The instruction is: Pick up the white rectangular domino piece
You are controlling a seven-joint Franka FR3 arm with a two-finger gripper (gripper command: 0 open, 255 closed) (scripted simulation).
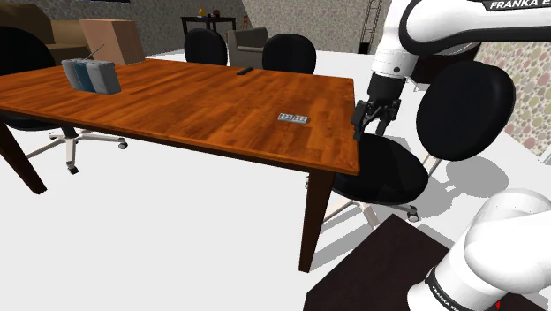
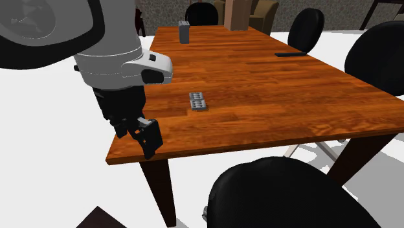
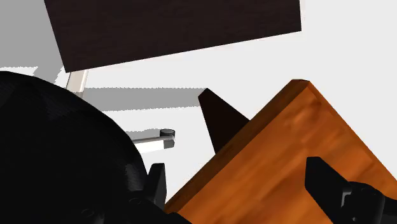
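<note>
**Visitor:** Where is the piece?

**Onlooker:** One pale grey rectangular domino piece [image 1: 292,117], pips up, lies flat on the red-brown wooden table [image 1: 177,102], towards the end nearest the arm and well in from the edges.

**Visitor:** Do the cameras tell different stories?

**Onlooker:** The shoulder and second exterior views take in the whole tabletop, domino included. The wrist view looks down past the table's corner to a dark table leg [image 3: 219,118], white floor, a black chair seat and the dark box stand [image 3: 172,28].

**Visitor:** And the tool?

**Onlooker:** The all-black two-finger gripper [image 3: 236,168] hangs at that corner, at about tabletop height and well apart from the domino. Its fingers [image 3: 158,181] stand wide apart with nothing between them but the sight of the corner below. Whether they brush the wood, I cannot tell.

**Visitor:** What else is in the room?

**Onlooker:** There are four black office chairs, the nearest [image 1: 380,168] just beside the gripper. On the table are one slim black remote [image 1: 244,71] and one blue-grey boxy object [image 1: 90,75], both far from the domino.
</note>
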